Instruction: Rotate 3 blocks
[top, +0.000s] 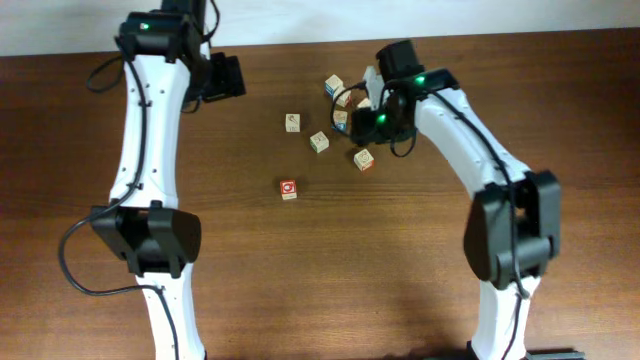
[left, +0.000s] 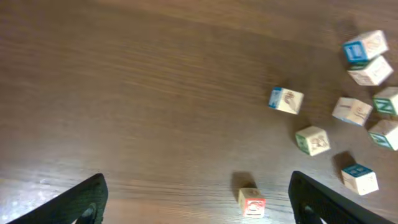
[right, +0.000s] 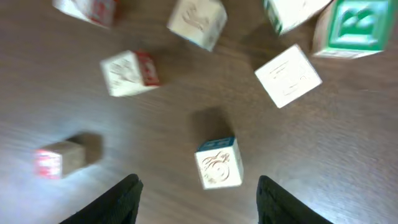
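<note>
Red-faced block (top: 289, 189) lies alone on the table (top: 420, 280), well apart from both tools. From the left wrist it shows low between the spread fingers of the left gripper (left: 196, 208), which is released and empty. One pale block (top: 293, 122) and a second pale block (top: 319, 142) sit between the two grippers. The right gripper (right: 202, 202) is also unclenched and empty, with a teal-sided cube (right: 219, 163) just ahead of its fingertips

Robotics lab, by the look of it: white-and-black jointed left arm (top: 150, 130) and twin right arm (top: 470, 140) rising from the near edge of the dark brown wood-grain table (top: 330, 270), black cables (top: 63, 258) trailing.
</note>
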